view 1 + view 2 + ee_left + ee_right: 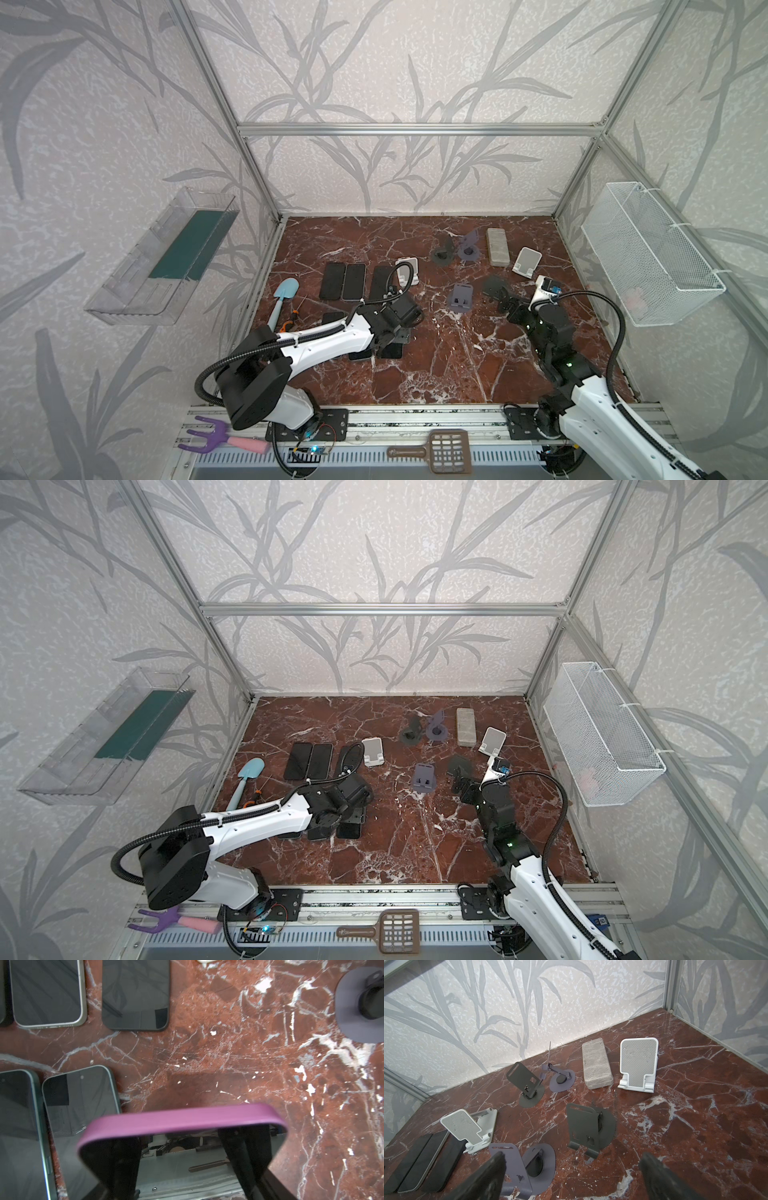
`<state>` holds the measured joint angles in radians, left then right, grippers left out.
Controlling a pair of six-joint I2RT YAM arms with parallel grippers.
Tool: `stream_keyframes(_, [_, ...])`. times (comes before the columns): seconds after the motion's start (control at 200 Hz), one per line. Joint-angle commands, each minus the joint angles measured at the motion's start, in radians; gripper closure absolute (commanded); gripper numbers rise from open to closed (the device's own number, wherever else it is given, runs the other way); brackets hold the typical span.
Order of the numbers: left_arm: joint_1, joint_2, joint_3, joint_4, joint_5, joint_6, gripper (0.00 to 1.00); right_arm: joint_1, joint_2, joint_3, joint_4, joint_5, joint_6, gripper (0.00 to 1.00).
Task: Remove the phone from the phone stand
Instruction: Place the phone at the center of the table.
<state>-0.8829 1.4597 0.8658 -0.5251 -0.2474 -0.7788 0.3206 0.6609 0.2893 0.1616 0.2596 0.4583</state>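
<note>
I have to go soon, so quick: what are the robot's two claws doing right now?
Left gripper: closed on the purple phone.
Right gripper: open, holding nothing.

no text, label or number is legible on anything here

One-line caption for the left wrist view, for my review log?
Left pincer grips a purple-cased phone over the red marble table, other phones lying flat nearby.
</note>
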Motion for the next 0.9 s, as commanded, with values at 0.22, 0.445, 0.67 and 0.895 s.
stream_keyframes(0.22, [0.057,0.051,-0.019,0.044,0.089,0.006,0.33,-0.005,0.026,-0.004,0.043,-0.021,-0.016,0.01])
stream_keyframes(0.445, [0.081,0.125,0.008,0.03,0.136,0.021,0.34,-0.005,0.029,-0.006,0.049,-0.024,-0.012,0.01])
stream_keyframes(0.67, [0.099,0.155,0.012,0.03,0.14,0.026,0.33,-0.005,0.031,-0.002,0.046,-0.032,-0.015,0.01])
stream_keyframes(0.895, [0.122,0.208,0.022,0.016,0.143,0.028,0.3,-0.005,0.032,-0.002,0.047,-0.039,-0.014,0.01])
